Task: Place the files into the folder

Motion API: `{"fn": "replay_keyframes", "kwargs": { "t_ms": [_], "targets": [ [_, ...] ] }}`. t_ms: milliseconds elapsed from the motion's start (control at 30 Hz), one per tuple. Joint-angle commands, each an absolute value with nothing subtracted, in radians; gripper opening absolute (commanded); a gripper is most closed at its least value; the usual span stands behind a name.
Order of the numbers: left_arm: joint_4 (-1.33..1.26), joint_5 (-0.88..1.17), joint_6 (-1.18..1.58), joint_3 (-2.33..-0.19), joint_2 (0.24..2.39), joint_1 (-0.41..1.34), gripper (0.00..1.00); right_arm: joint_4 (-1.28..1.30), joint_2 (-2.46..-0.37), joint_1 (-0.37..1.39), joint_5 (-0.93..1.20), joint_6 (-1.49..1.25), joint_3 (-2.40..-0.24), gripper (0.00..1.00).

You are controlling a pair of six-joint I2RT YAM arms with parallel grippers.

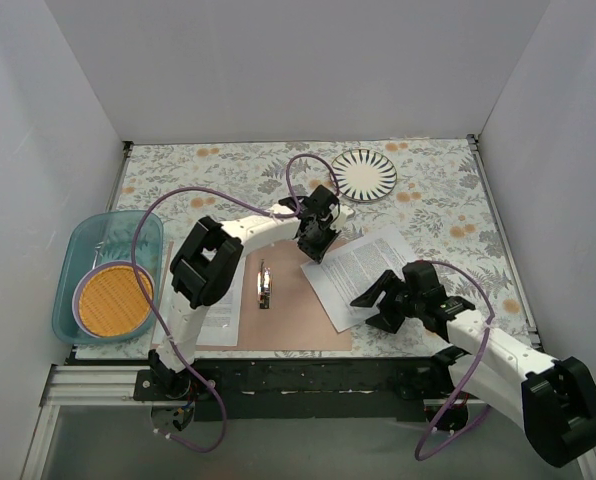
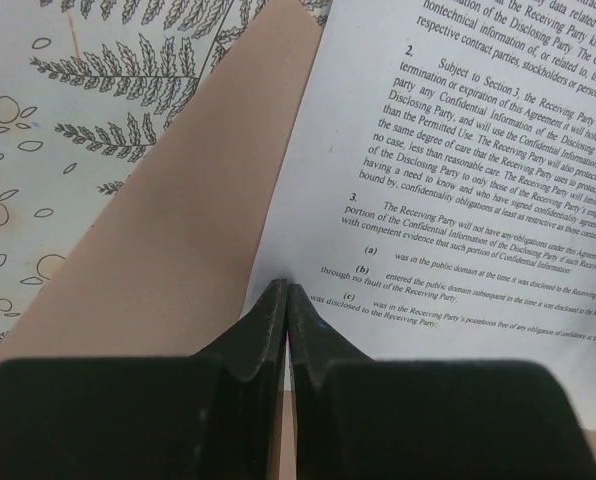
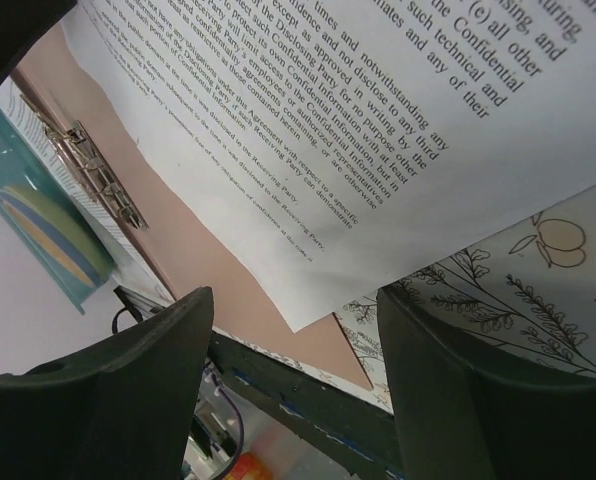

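printed sheet (image 1: 368,265) lies flat and skewed, its left part on the right half of the open folder (image 1: 298,310), the rest hanging over the folder's right edge onto the floral worktop (image 1: 448,200); near corner of the sheet stops short of the folder's front edge. folder is open flat at the near middle of the worktop, silver ring fastener (image 1: 264,285) along the spine. second sheet (image 1: 233,315) lies on the folder's left half, just left of the fastener, mostly hidden under the left arm. left tool (image 1: 316,248) sits at the far-left edge of the printed sheet, fingers (image 2: 268,330) clenched tip to tip right on the paper's edge; wrist view doesn't show if any paper is nipped between them, cannot tell. right tool (image 1: 376,300) hovers over the sheet's near corner, released, fingers (image 3: 158,370) spread wide with the corner showing in the gap, not touching it. teal tray (image 1: 83,250) at the left edge of the worktop, well apart from the folder, holds a round orange disc with a purple rim (image 1: 113,300). striped plate (image 1: 364,173) at the far side, apart from everything
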State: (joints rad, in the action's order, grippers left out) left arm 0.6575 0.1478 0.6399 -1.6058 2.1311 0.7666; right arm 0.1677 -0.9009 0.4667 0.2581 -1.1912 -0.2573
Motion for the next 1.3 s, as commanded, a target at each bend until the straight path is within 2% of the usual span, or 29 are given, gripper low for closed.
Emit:
{"fn": "replay_keyframes", "kwargs": {
  "t_ms": [0,200,600,900,1267],
  "targets": [
    [0.663,0.089,0.634,-1.574,2.172,0.778,0.00,0.221,-0.957,0.474,0.258,-1.135,-0.288,0.75],
    [0.669,0.086,0.632,-1.536,2.155,0.784,0.00,0.166,-0.989,0.474,0.209,-1.135,-0.291,0.75],
    [0.669,0.048,0.611,-1.399,2.059,0.784,0.00,0.198,-1.046,0.394,0.129,-0.973,-0.505,0.75],
    [0.678,0.035,0.604,-1.368,2.019,0.784,0.00,0.097,-1.046,0.342,0.138,-0.994,-0.390,0.74],
    [0.690,0.038,0.612,-1.400,2.026,0.784,0.00,0.123,-0.953,0.342,0.129,-1.049,-0.288,0.72]
  ]
}}
